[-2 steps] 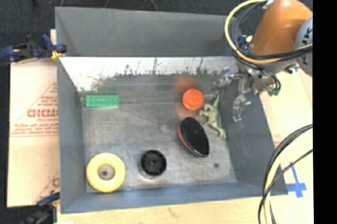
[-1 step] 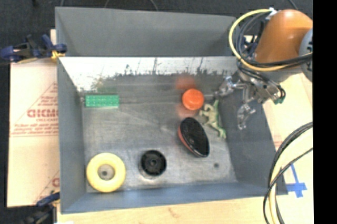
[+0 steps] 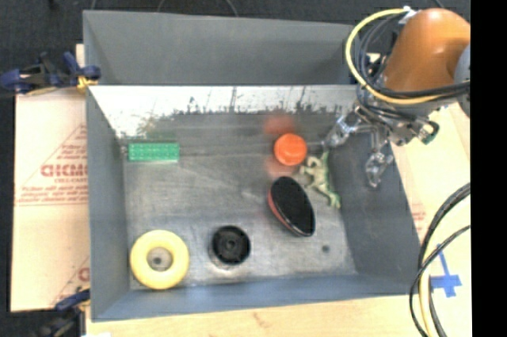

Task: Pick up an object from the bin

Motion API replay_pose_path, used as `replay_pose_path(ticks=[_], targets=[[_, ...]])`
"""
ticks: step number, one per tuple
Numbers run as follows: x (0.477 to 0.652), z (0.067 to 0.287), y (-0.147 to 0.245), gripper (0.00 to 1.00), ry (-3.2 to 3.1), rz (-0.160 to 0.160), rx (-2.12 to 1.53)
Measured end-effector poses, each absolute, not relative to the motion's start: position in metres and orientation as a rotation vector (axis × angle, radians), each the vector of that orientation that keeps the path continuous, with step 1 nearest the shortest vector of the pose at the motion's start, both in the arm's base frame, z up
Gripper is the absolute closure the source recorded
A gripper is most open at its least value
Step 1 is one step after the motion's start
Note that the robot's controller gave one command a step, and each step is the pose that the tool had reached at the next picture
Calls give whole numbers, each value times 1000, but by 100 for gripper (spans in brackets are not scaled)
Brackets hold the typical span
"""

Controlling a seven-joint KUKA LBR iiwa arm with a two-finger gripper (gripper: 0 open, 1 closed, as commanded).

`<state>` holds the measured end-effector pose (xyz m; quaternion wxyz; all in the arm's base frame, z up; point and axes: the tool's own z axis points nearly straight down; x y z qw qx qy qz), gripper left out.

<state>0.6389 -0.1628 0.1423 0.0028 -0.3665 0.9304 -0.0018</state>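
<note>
My gripper (image 3: 356, 151) hangs at the right side of the bin, near the back wall, with its two metal fingers spread apart and nothing between them. Just left of the left fingertip sits a small orange round cap (image 3: 290, 148). Below that lies a pale green toy figure (image 3: 320, 178), and beside it a black oval brush with a red rim (image 3: 291, 206). The gripper stands above and to the right of these three, touching none of them.
A green ridged block (image 3: 154, 151) lies at the back left. A yellow tape roll (image 3: 160, 258) and a black round disc (image 3: 230, 245) rest near the front wall. The arm's orange cover and cables fill the upper right.
</note>
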Motion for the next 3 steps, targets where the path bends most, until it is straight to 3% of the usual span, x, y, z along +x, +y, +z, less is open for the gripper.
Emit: replay_pose_path(ticks=[1,2,3], targets=[[645,78,-149,0,2915,28,-1103],[650,76,-143,100,2475,32,-1900],[650,76,-144,100,2475,33,-1898]])
